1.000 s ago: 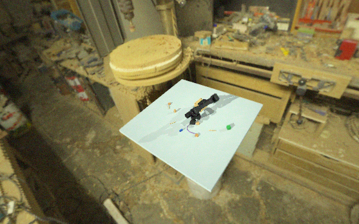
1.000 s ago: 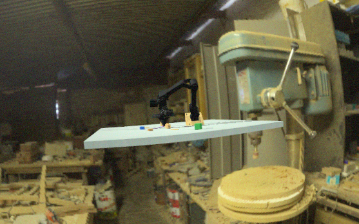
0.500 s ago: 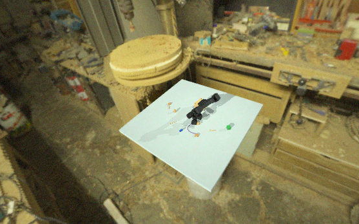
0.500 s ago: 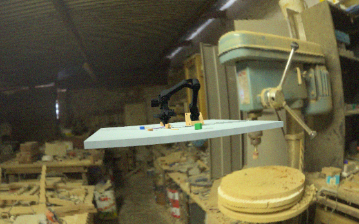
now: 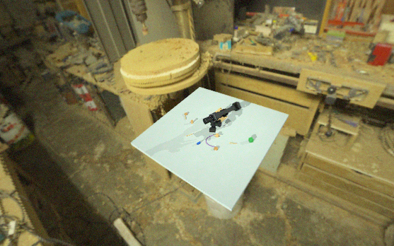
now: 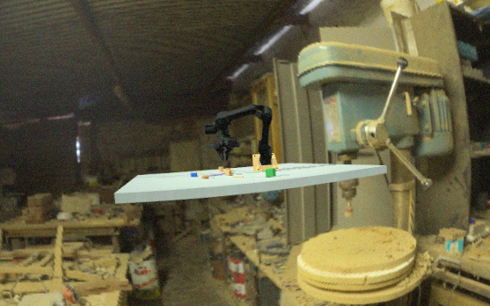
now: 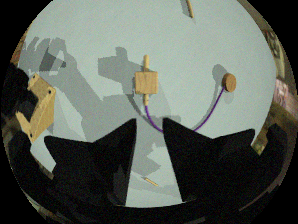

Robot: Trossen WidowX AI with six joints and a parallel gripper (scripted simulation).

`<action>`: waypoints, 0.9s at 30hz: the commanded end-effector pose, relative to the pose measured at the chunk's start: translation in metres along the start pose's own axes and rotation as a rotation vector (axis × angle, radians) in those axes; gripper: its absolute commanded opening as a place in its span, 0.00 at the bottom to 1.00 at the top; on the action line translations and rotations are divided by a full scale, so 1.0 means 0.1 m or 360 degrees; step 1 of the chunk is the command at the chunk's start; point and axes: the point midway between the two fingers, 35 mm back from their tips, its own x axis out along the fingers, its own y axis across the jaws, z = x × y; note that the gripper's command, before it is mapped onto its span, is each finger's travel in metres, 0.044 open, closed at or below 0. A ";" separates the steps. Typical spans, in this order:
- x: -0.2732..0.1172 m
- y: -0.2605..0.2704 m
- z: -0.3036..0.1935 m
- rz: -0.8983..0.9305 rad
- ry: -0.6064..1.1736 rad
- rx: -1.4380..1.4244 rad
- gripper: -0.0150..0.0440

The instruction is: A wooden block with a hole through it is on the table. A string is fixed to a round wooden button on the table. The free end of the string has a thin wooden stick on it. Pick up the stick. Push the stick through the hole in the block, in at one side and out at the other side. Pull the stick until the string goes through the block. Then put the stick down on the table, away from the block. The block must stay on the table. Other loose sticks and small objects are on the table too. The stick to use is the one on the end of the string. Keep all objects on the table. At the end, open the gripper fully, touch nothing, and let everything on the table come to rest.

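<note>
The wooden block (image 5: 217, 135) (image 6: 229, 171) (image 7: 146, 82) sits on the table. The stick (image 7: 146, 100) runs through its hole: a short piece shows on the side toward the gripper, and a longer piece shows on the far side. The purple string (image 5: 206, 141) (image 7: 215, 108) leaves the stick's near end and curves to the round button (image 5: 216, 148) (image 6: 205, 177) (image 7: 229, 82); part is hidden behind a finger. My gripper (image 6: 224, 160) (image 7: 149, 122) is partly open and empty, above the table and clear of the stick's near end.
A green block (image 5: 250, 140) (image 6: 270, 172) and a blue object (image 5: 199, 143) (image 6: 193, 175) stand on the table (image 5: 226, 177). Loose sticks lie around, one (image 5: 233, 143) near the green block and another (image 5: 189, 134) across from it. A wooden piece (image 6: 256, 163) (image 7: 44, 112) stands by the arm's base.
</note>
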 end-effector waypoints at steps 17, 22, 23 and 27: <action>-0.09 -0.01 0.22 0.0006 -0.0012 0.1904 0.46; -0.10 -0.01 0.31 0.0015 -0.0015 0.2601 0.46; -0.10 -0.01 0.32 0.0016 -0.0016 0.2684 0.46; -0.10 -0.01 0.37 0.0022 -0.0016 0.3018 0.46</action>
